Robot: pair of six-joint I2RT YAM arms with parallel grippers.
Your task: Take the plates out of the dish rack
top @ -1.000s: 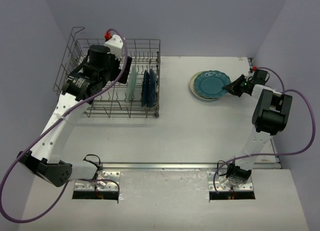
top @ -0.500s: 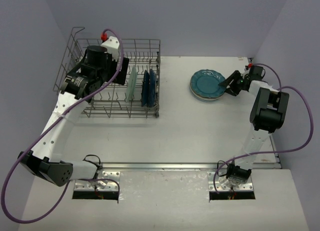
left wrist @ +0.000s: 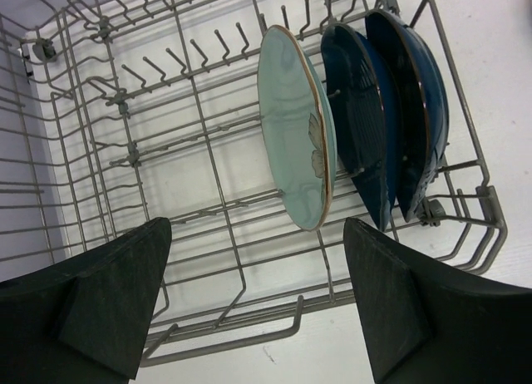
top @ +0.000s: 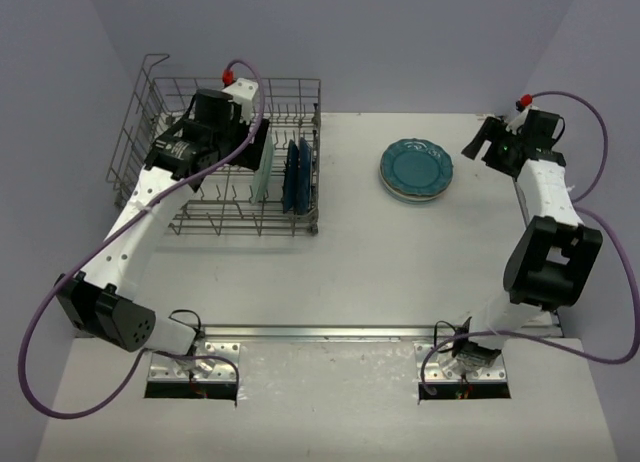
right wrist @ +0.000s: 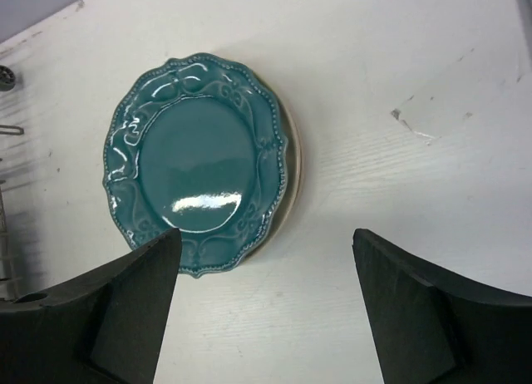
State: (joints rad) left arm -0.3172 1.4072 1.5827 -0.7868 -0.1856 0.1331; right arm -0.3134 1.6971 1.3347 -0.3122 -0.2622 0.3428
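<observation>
dish rack (top: 240, 227) at worktop (top: 350, 262) far-left corner, holds pale blue plate (left wrist: 299, 139) and two dark blue plates (left wrist: 391, 118) upright, teal scalloped plate (right wrist: 195, 164) atop cream plate (right wrist: 293, 164), left gripper (left wrist: 258, 297) and right gripper (right wrist: 266, 309) both spread wide

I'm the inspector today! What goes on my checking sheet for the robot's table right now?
Surface: white table, a few small scuffs.
Job's things: grey wire dish rack on the left holds three plates on edge: a pale blue plate and two dark blue plates. A teal scalloped plate lies flat on a cream plate out on the table.
Clutter: nothing seen.
Pincers: left pincer open and empty above the rack; right pincer open and empty beside the stacked plates.
Cables: purple cables run along both arms.
Surroundings: plain pale purple walls.
</observation>
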